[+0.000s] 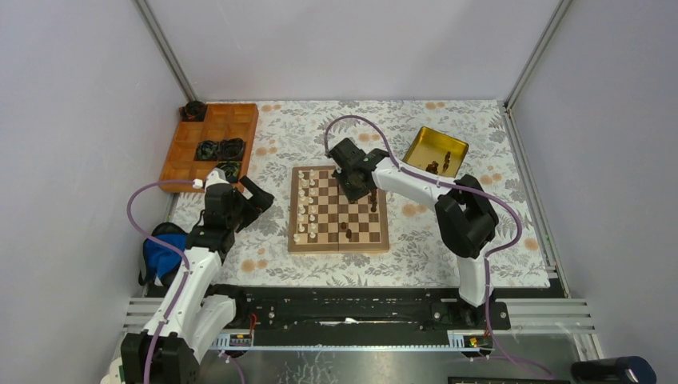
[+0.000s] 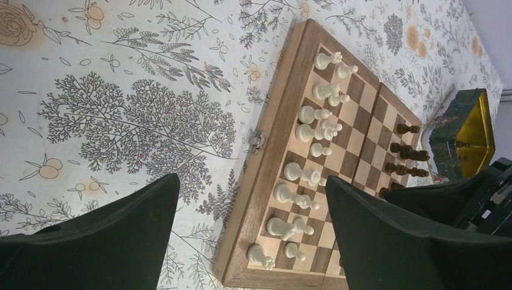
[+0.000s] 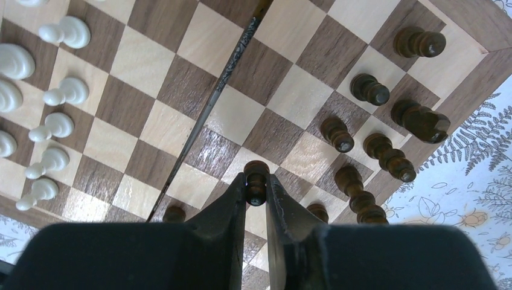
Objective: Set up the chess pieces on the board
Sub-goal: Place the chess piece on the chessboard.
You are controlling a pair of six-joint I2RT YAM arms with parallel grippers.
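CHESS SET-UP, MID-MOVE: The right gripper (image 3: 257, 192) clenches the round head of a dark pawn (image 3: 256, 171) at the lower centre of the right wrist view. It is above the board (image 1: 340, 247), which lies in the middle of the flowered tabletop (image 1: 448, 240). Whether the pawn's base touches a square cannot be told from these views.

Cream-white pieces (image 1: 304, 210) stand along the left side of the board in the overhead view. Other dark pieces (image 3: 386, 154) cluster at the right of the wrist view near the board's border, several just beside the gripper's fingers. More of them wait in a gold tin (image 1: 440, 146) at the upper right of the overhead frame. The left gripper (image 2: 250, 181) hangs released, its fingers spread wide with nothing between them, over the tabletop at the board's left edge. An orange tray (image 1: 188, 152) sits beyond it at upper left.

The hold looks slim. Only the pawn's head is pinched, so the piece could swivel or slip and land tilted or across two squares. The crowd of dark neighbours is the other hazard: a finger opening or sliding sideways on release would likely bump one and topple it. Letting go above the square rather than on it could send the pawn rolling toward the board's seam (image 3: 211, 103).
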